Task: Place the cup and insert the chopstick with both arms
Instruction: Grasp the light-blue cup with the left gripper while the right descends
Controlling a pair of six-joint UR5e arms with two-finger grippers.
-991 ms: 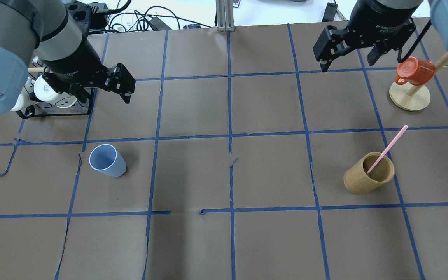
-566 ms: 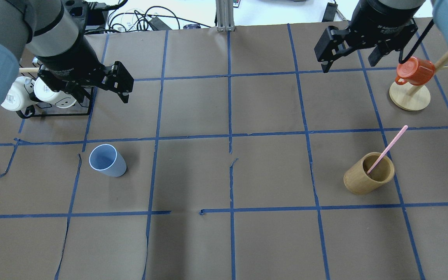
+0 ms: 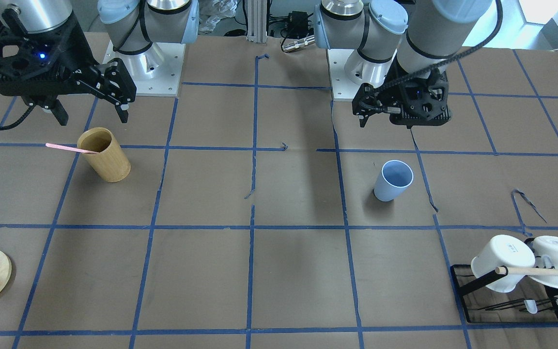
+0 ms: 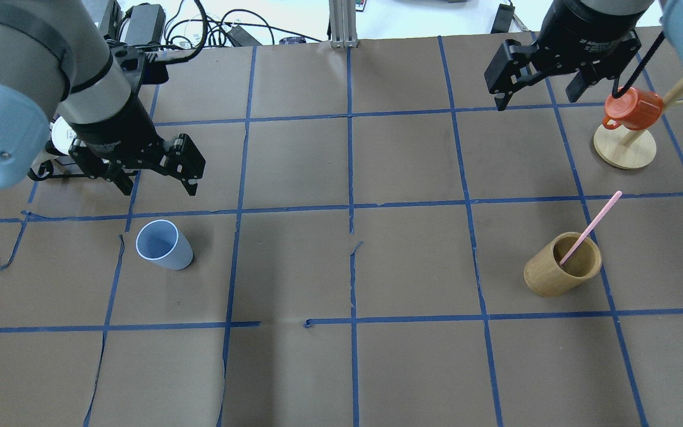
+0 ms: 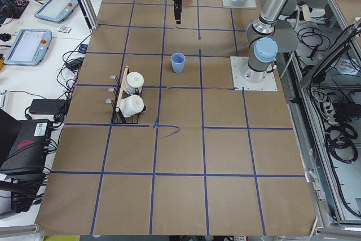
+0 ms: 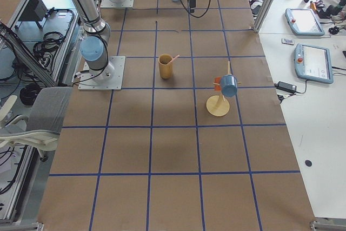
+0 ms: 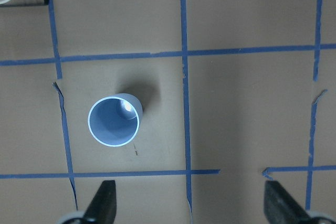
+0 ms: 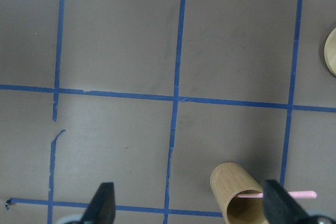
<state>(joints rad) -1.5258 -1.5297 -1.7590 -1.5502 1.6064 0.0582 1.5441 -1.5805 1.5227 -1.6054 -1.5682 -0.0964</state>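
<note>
Left gripper (image 4: 158, 185) spread wide and empty, hanging high above the left half of the table (image 4: 341, 367). Cup (image 4: 163, 244) down on the table near it, untouched, well clear of both fingers (image 7: 102, 205); in the wrist view, left of the midline between them. Pale blue, upright, mouth up, long axis vertical. Right gripper (image 4: 537, 98) likewise spread and empty, high over the right side. Chopstick (image 4: 593, 224) pink, lower end inside the bamboo holder (image 4: 544, 277), resting on its rim, tilted, free end pointing right and away from the robot; well apart from the right gripper. Marks on the white mugs (image 3: 502, 261) too small to read.
</note>
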